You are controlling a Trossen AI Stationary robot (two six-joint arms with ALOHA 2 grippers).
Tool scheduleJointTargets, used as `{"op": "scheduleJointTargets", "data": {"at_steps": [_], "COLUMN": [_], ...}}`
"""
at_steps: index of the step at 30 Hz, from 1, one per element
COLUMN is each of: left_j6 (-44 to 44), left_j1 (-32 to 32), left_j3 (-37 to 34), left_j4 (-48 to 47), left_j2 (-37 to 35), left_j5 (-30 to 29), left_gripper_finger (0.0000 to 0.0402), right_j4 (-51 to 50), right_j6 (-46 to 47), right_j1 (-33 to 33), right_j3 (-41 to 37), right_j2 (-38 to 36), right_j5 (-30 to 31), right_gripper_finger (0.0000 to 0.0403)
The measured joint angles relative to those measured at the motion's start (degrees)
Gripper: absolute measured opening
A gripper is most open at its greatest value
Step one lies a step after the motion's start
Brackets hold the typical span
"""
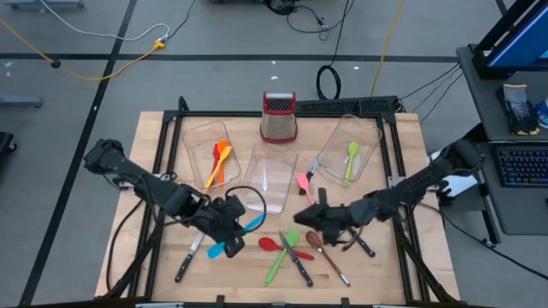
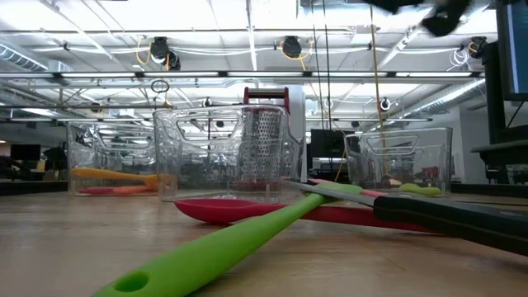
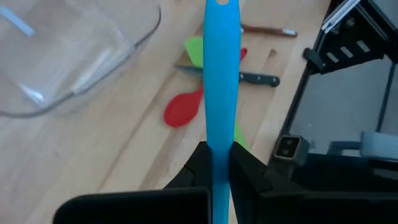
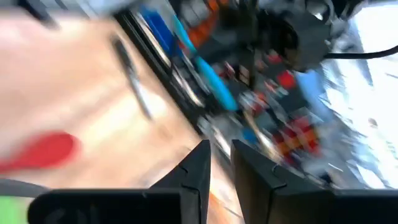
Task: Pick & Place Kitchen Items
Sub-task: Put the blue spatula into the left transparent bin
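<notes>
My left gripper (image 1: 229, 229) is shut on a blue spatula (image 1: 253, 224) at the table's near middle-left; its head (image 1: 216, 250) sticks out toward the near edge. My right gripper (image 1: 310, 214) hovers over the near middle, fingers (image 4: 200, 167) slightly apart and empty, just near of a pink spatula (image 1: 306, 184). A red spoon (image 1: 272, 244), a green spatula (image 1: 281, 261), a black-handled knife (image 1: 300, 263) and a brown spoon (image 1: 327, 255) lie on the wood between the grippers. Another knife (image 1: 190, 257) lies near left. My left gripper pinches the blue spatula's handle (image 3: 217, 134) between its two fingers, partway along it. The handle runs straight forward out of the fingers, its holed end (image 3: 221, 5) pointing toward the red spoon (image 3: 183, 109). The handle appears clear of the wood.
Three clear bins stand at the back: the left (image 1: 199, 137) holds orange and yellow utensils (image 1: 220, 161), the middle (image 1: 272, 175) shows nothing inside, the right (image 1: 368, 137) holds a green spoon (image 1: 351, 161). A red-topped grater (image 1: 278, 118) stands behind them. A knife (image 1: 361, 245) lies near right.
</notes>
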Motion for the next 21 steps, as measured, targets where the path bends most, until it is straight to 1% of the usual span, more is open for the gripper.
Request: {"op": "scheduleJointTargets", "data": {"at_steps": [3, 5, 10, 13, 18, 21], "left_j6": [-1.25, -1.36, -1.51, -1.53, -1.80, -1.80], "left_j1": [1.05, 1.65, 2.07, 2.30, 2.34, 2.52], "left_j3": [-0.02, 0.00, 0.00, -0.01, -0.02, -0.02], "left_j4": [-0.68, -0.37, -0.46, -0.46, -0.53, -0.48], "left_j2": [0.17, 0.15, 0.15, 0.38, 0.39, 0.39], "left_j5": [2.02, 2.60, 3.78, 4.12, 4.15, 4.17], "left_gripper_finger": [0.0014, 0.0014, 0.0014, 0.0014, 0.0014, 0.0014], "right_j4": [0.16, 0.16, -0.07, -0.08, -0.17, 0.00], "right_j6": [-4.27, -5.82, -7.16, -9.14, -13.24, -14.79], "right_j1": [0.75, 0.87, 1.00, 1.06, 1.42, 1.43], "right_j3": [4.39, 6.90, 11.66, 14.72, 20.41, 23.50], "right_j2": [4.96, 7.81, 13.56, 16.79, 21.93, 24.70], "right_j5": [8.65, 11.79, 12.73, 13.74, 21.07, 23.28], "right_gripper_finger": [0.0059, 0.0059, 0.0074, 0.0098, 0.0153, 0.0181]}}
